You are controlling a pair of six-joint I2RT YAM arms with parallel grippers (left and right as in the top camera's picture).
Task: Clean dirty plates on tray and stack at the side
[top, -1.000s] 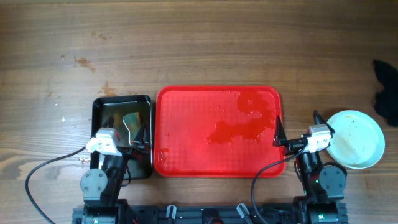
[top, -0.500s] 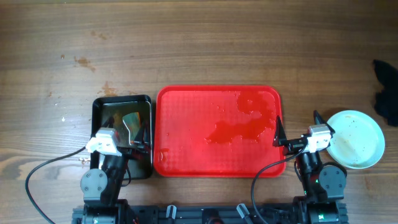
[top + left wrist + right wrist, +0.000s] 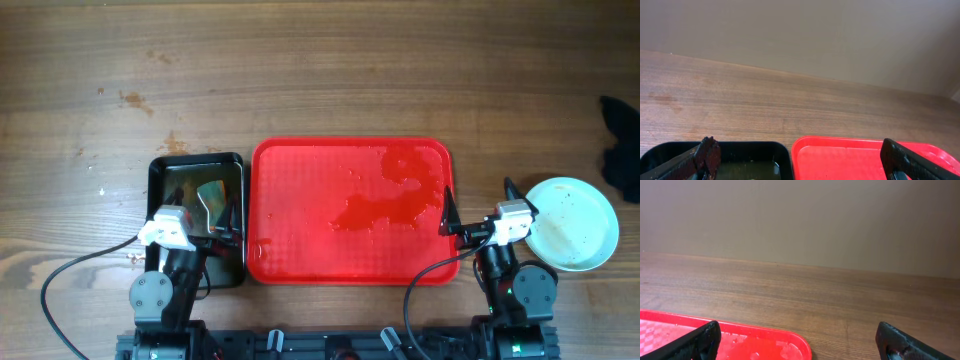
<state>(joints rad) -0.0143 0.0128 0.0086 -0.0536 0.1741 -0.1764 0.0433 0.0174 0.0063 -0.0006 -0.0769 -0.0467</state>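
The large red rectangular plastic tray (image 3: pixel 300 180) with rounded corners and a raised rim is lying in the middle of the wooden table (image 3: pixel 320 70). Wet, glossy patches are showing on its right half. The round, shallow, pale blue-white plates (image 3: pixel 570 222) are sitting on the table to the right of the red tray, apart from its rim. From above they are reading as one disc with faint specks, so I cannot tell how many are stacked there. A smaller, glossy black tray (image 3: pixel 160 170) is lying just beside the red tray's left edge. It is holding what looks like a murky, reflective liquid. A black cloth-like thing (image 3: pixel 620 150) is lying further right of the red tray than the plates, cut off by the picture's edge.

The left claw (image 3: pixel 799 145) is hanging wide open and gripping nothing. Both fingers are over the black tray. The right claw (image 3: pixel 799 326) is likewise spread wide and holding nothing. One finger is over the middle of the red tray's right edge and the other is over bare table, between the red tray and the plates.
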